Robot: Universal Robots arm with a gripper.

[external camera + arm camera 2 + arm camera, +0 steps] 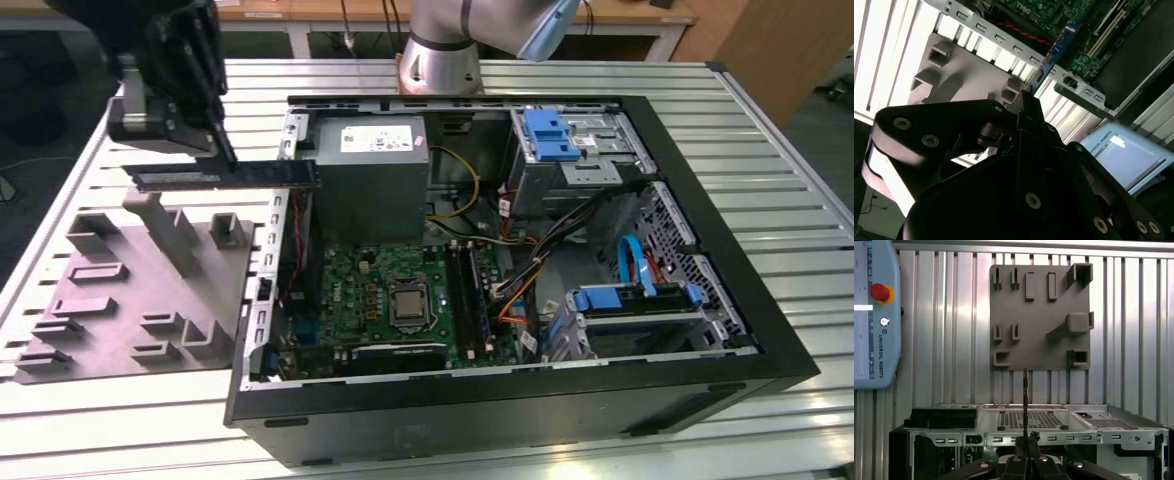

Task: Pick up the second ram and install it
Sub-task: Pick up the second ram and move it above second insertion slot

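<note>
The second ram [227, 177] is a thin dark board held level in the air, over the gap between the grey holder plate [134, 300] and the open computer case [747, 330]. My gripper [214, 160] is shut on it from above. In the first wrist view the ram [1025, 400] shows edge-on, rising from the gripper [1026, 447] above the case's metal side wall. In the second wrist view its blue edge [1054, 50] sticks out past the gripper [1026, 107] toward the motherboard. The long black memory slots [470, 295] lie beside the processor socket [406, 305].
The grey holder plate [1039, 315] carries several raised brackets. A teach pendant with a red button [874, 315] lies on the slatted table. Inside the case are a power supply [374, 160], drive cages with blue tabs [554, 135] and loose cables [534, 270].
</note>
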